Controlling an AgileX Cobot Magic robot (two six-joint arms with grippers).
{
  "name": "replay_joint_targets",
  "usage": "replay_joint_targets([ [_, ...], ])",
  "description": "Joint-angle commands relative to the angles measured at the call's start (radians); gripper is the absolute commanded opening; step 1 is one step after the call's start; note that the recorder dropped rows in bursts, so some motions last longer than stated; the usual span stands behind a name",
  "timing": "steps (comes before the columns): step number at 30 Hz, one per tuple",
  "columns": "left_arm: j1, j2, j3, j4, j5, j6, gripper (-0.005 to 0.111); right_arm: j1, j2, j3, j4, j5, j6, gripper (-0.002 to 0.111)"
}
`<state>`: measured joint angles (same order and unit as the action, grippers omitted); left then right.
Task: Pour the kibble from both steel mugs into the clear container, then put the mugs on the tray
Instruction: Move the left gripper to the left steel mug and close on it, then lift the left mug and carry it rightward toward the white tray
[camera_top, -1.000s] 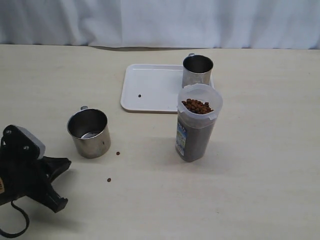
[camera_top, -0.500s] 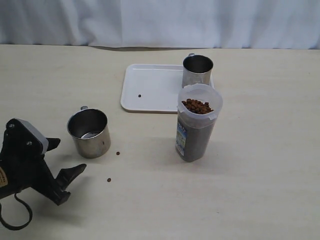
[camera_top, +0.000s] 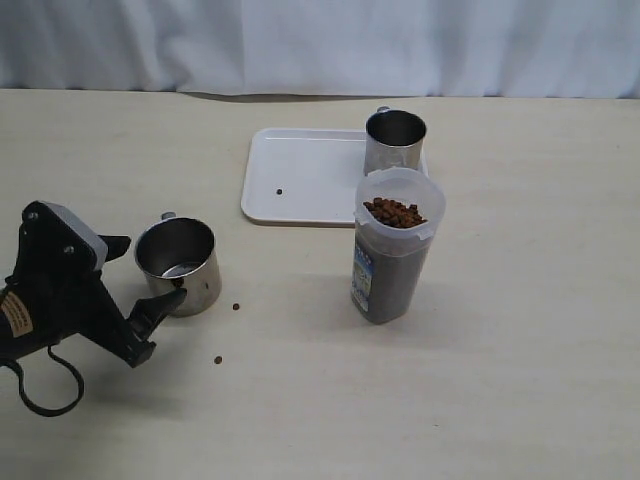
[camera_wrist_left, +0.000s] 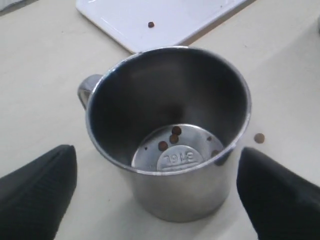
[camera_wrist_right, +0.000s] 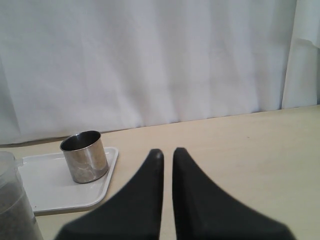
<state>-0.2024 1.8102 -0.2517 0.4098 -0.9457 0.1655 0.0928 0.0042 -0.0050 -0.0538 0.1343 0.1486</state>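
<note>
- The near mug (camera_top: 188, 278) stands upright on the table (camera_top: 500, 380), well left of the container (camera_top: 390, 265); only a few kibble (camera_wrist_left: 169, 138) are seen inside.
- It is judged light, rigid and slippery: polished steel, thin wall.
- The left gripper (camera_top: 152, 268) is spread wide, one finger either side of the mug; no contact is seen.
- A hold across the body, clear of the handle (camera_wrist_left: 86, 92), is advised.
- The right gripper (camera_wrist_right: 167, 155) is closed on nothing.

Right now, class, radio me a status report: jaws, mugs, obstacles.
Left jaws open, straddling near mug, not gripping; right jaws shut, empty. A few pellets inside; other mug on tray. Stray pellets on table.
</note>
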Motion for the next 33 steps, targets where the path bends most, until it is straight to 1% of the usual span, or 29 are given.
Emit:
replay_joint_targets([
  [1,-0.002,0.063,-0.029,0.0,-0.002,-0.01,0.064,0.003,-0.004,0.005,-0.001,-0.002,-0.008,0.005],
  [3,-0.002,0.118,-0.046,0.001,-0.018,-0.01,0.064,0.003,-0.004,0.005,-0.001,-0.002,-0.008,0.005],
  [4,-0.002,0.135,-0.051,-0.003,-0.062,-0.029,0.064,0.003,-0.004,0.005,-0.001,-0.002,-0.008,0.005],
  [8,-0.002,0.165,-0.062,-0.003,-0.152,-0.012,0.064,0.003,-0.004,0.005,-0.001,-0.002,-0.008,0.005],
  [15,-0.002,0.173,-0.113,-0.003,-0.149,-0.039,0.064,0.003,-0.004,0.005,-0.001,-0.002,-0.008,0.005],
  [20,-0.002,0.24,-0.166,-0.003,-0.151,-0.077,0.064,0.003,-0.004,0.005,-0.001,-0.002,-0.008,0.005],
  [23,-0.002,0.271,-0.181,-0.001,-0.182,-0.086,0.064,0.003,-0.004,0.005,-0.001,-0.002,-0.008,0.005],
  [27,-0.002,0.275,-0.181,-0.004,-0.275,-0.08,0.063,0.003,-0.004,0.005,-0.001,-0.002,-0.008,0.005],
  [33,-0.002,0.275,-0.181,-0.004,-0.275,-0.08,0.063,0.003,-0.004,0.005,-0.001,-0.002,-0.008,0.005],
])
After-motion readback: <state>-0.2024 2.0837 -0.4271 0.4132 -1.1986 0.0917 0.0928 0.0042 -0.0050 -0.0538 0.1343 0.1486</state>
